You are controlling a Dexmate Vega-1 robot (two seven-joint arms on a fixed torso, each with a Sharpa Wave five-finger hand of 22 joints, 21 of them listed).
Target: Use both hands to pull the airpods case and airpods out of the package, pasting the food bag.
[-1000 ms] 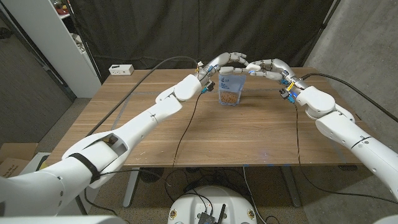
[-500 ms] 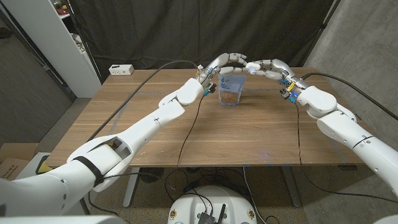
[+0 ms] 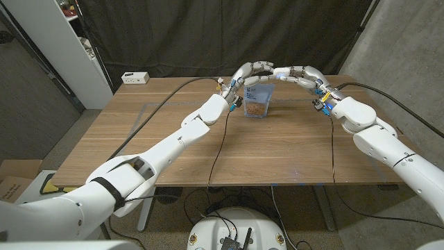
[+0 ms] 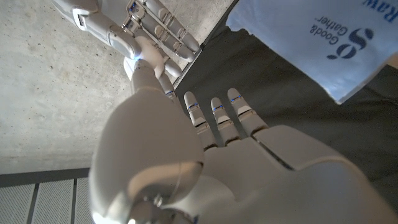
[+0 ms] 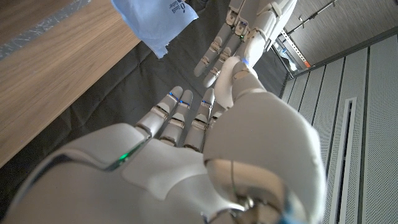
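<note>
The pale blue food bag with a clear window showing brown contents [image 3: 257, 101] stands upright on the far middle part of the brown wooden tabletop [image 3: 277, 149]. Its pale blue top with dark printed lettering also shows in the left wrist view [image 4: 323, 43] and in the right wrist view [image 5: 157, 22].

The white left hand [image 3: 251, 71] hovers over the bag's top from the left, its fingers [image 4: 214, 112] stretched out side by side and apart from the bag, holding a small white object together with the right hand. The white right hand [image 3: 295, 74] reaches in from the right at the same height, its fingers [image 5: 180, 115] likewise extended and holding the same white object. In the head view the two hands' fingertips come close together just above the bag's top edge; whether any fingertip touches the bag cannot be told. In the wrist views, each hand sees the other beyond the bag: the right hand [image 4: 158, 28] and the left hand [image 5: 239, 37].

Black cables [image 3: 215, 149] run from both wrists across the tabletop towards the near edge. A small white box [image 3: 135, 78] sits at the far left corner. Behind hangs a dark curtain [image 3: 208, 35], with a white shelf unit [image 3: 73, 42] on the left.
</note>
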